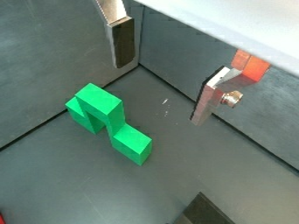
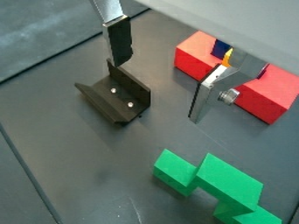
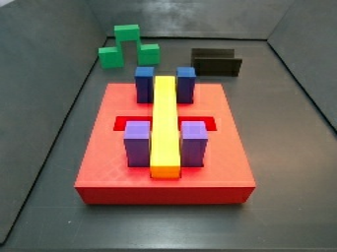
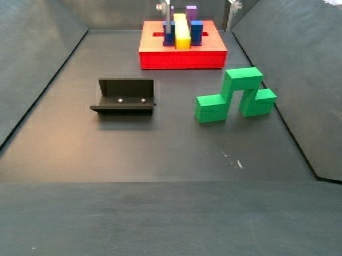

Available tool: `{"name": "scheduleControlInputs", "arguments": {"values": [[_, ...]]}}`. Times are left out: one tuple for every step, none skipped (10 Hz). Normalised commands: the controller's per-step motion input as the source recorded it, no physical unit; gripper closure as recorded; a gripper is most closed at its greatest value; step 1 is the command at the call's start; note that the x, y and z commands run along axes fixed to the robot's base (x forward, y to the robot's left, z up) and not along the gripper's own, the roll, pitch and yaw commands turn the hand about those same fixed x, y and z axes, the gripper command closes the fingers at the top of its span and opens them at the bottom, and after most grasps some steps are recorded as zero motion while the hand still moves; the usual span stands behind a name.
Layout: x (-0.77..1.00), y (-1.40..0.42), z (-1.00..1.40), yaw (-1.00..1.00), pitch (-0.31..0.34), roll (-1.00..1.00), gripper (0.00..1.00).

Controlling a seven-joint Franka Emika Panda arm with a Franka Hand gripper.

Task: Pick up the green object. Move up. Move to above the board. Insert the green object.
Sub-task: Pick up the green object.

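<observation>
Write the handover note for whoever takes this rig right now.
Tool: open, empty, above the floor and apart from the green object.
Green object: on the floor, untouched, beside the fixture in a side view, away from the board.
Board: carries the yellow bar, two blue and two purple blocks.
Done: nothing yet.
Left: grasp, lift, carry above the board, insert.

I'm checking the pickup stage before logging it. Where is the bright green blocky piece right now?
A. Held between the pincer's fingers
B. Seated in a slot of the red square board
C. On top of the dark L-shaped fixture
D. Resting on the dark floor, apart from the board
D: the bright green blocky piece rests on the floor, clear of the red square board and the dark L-shaped fixture, while the pincer hangs open and empty above it.
</observation>
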Motion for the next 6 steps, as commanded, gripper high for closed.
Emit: {"name": "scheduleControlInputs", "arguments": {"values": [[-0.15,-0.11,-0.29,0.01,-0.103,-0.01,0.00],[-0.37,-0.25,-0.61,0.09,-0.191,-0.04,0.00],[-0.57,-0.18,-0.69,0.20,-0.156,0.00,0.00],[-0.53,-0.08,-0.65,0.15,-0.139,0.06,0.00],[-0.53,0.00,-0.57,0.18,-0.113,0.08,0.00],[-0.49,0.00,-0.39,0.23,-0.066,0.11,0.00]]}}
